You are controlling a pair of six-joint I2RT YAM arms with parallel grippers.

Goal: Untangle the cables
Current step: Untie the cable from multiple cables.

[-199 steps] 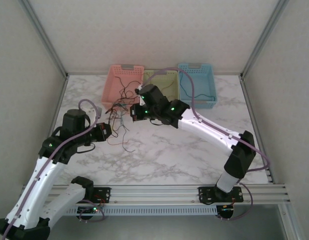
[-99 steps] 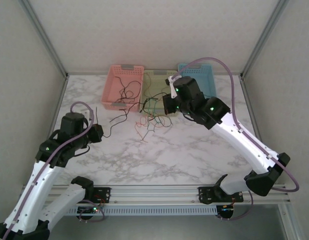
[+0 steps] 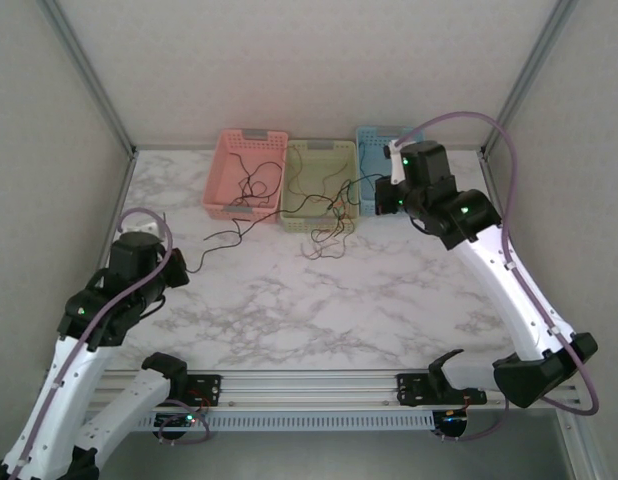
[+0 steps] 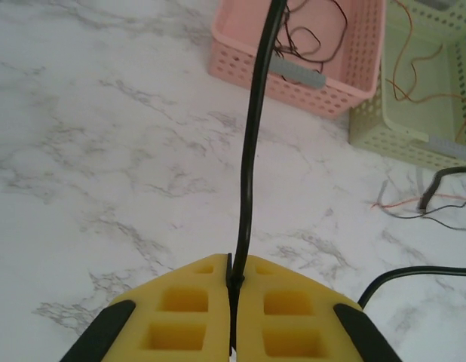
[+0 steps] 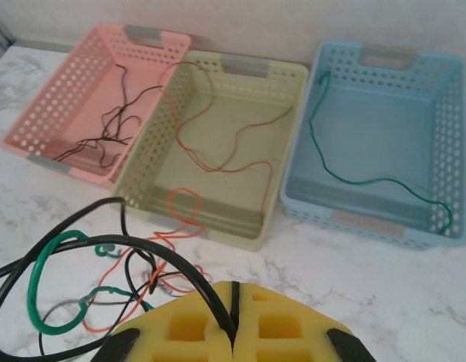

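The cables form a loose tangle (image 3: 324,222) of black, red-orange and teal-green wires hanging in the air in front of the green basket (image 3: 319,215). My left gripper (image 3: 179,268) sits at the left and is shut on one black cable (image 4: 252,151), which runs off toward the pink basket (image 4: 293,72). My right gripper (image 3: 387,198) hovers by the blue basket (image 3: 371,150), shut on another black cable (image 5: 169,256) that leads into the tangle (image 5: 105,283).
The three baskets stand in a row at the back wall. Dark thin wires (image 5: 105,136) lie in the pink one, a brown wire (image 5: 233,162) in the green one and a teal-green wire (image 5: 369,181) in the blue one (image 5: 387,54).
My right arm swung right, from the pink and green baskets to the blue basket, dragging the tangle with it. My left arm drew back to the left, and the black cable stretched out.
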